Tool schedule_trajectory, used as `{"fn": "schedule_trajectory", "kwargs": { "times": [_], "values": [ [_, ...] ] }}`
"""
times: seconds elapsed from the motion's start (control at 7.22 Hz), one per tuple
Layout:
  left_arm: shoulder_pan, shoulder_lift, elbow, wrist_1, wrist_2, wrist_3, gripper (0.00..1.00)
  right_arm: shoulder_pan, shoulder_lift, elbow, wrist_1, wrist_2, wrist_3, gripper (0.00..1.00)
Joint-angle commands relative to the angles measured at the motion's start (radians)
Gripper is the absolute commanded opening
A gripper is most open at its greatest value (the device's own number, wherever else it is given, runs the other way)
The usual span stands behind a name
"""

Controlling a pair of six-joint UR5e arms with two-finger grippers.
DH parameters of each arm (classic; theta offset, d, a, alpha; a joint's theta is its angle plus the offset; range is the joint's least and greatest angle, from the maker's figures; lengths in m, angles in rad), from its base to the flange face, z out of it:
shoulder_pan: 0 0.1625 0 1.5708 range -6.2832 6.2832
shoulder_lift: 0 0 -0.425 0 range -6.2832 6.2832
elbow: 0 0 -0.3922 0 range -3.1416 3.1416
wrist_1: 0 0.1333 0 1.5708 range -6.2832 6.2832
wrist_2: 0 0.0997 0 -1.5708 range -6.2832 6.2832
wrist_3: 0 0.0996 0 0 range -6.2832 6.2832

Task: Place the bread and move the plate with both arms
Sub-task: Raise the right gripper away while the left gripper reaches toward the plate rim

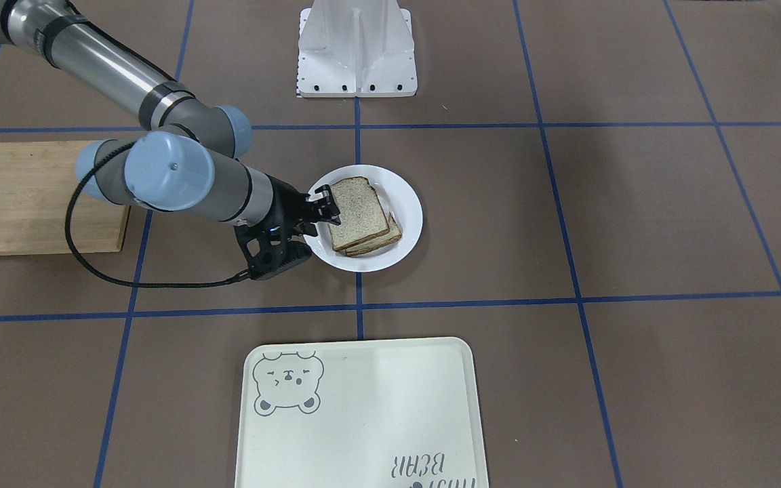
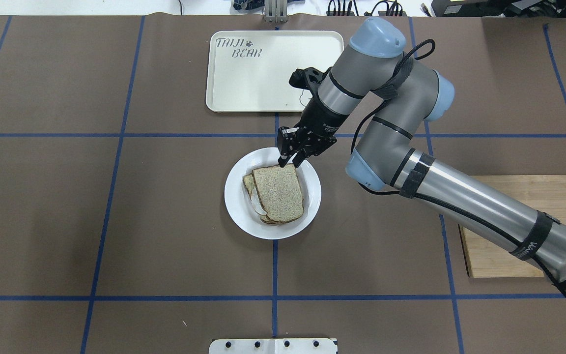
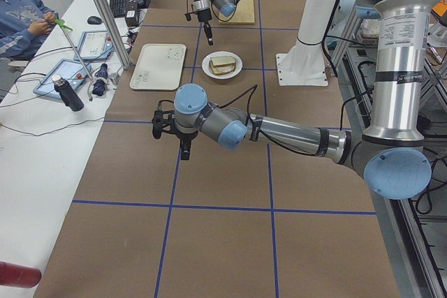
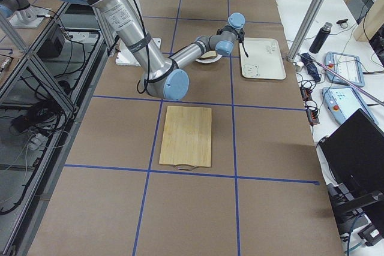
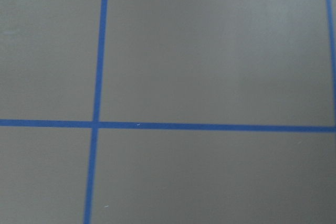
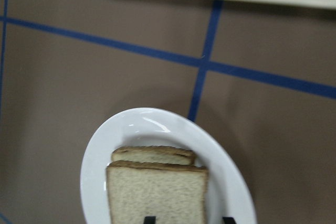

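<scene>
The plain bread [image 1: 356,213] lies on top of a second slice [image 1: 390,237] on the round white plate [image 1: 407,203] at the table's middle. In the overhead view the bread [image 2: 279,192] covers most of the lower slice [image 2: 249,184], and a bit of white shows between them. My right gripper [image 2: 292,160] is open just above the far edge of the bread and holds nothing. In the right wrist view the gripper [image 6: 188,220] shows two spread fingertips over the bread [image 6: 157,192] and plate [image 6: 105,150]. My left gripper [image 3: 185,151] hangs over bare table far from the plate; I cannot tell its state.
A cream bear tray [image 2: 263,73] lies just beyond the plate on the far side. A wooden cutting board [image 2: 523,226] lies under my right arm. A white mount base [image 2: 273,345] sits at the near edge. Blue tape lines grid the brown table.
</scene>
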Motion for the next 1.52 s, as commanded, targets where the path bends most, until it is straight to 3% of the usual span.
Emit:
{"fn": "schedule_trajectory", "kwargs": {
  "times": [0.0,0.28,0.55,0.97,1.38],
  "values": [
    [0.141,-0.06,-0.024,-0.136,-0.029,-0.286,0.99,0.132,-0.134,0.118,-0.078,-0.065,0.007,0.59],
    [0.234,-0.094,-0.074,-0.138,-0.015,-0.404,0.99,0.2,-0.226,0.182,-0.105,-0.092,-0.01,1.0],
    [0.385,-0.183,-0.075,-0.156,0.069,-0.576,0.98,0.262,-0.304,0.19,-0.107,-0.094,-0.091,1.0],
    [0.655,-0.29,-0.023,-0.365,0.332,-0.921,0.98,0.389,-0.448,0.193,-0.11,-0.094,-0.338,1.0],
    [0.742,-0.303,0.155,-0.718,0.481,-1.093,0.94,0.47,-0.476,0.196,-0.201,-0.094,-0.496,1.0]
  ]
}}
